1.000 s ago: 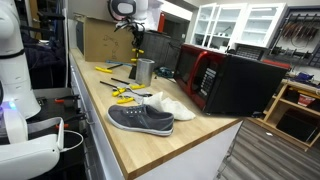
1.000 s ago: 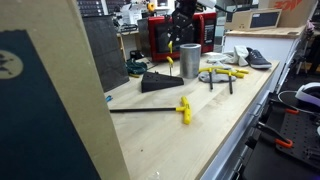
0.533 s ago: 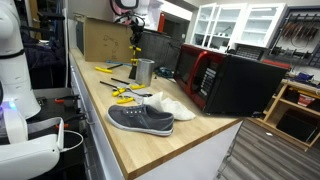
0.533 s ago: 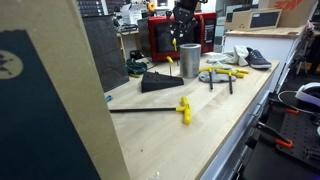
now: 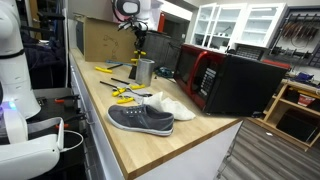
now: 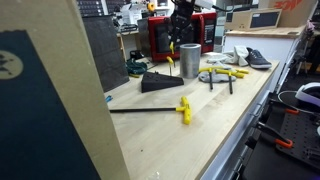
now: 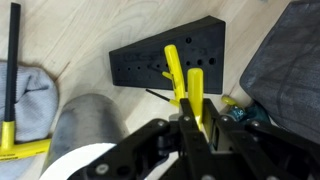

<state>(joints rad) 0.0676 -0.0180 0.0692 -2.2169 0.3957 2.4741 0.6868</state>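
Wooden table [image 7: 70, 30] lies under us in the wrist view. At far left we see a black rod [image 7: 13, 60] with a yellow handle, then a grey cloth [image 7: 25, 95] and a metal cup [image 7: 85, 125]. Right of the cup, a black block [image 7: 140, 62] with holes rests on the wood. Our fingers [image 7: 187, 135] pinch a yellow tool [image 7: 173, 72], held in the air over that block, close beside the cup.
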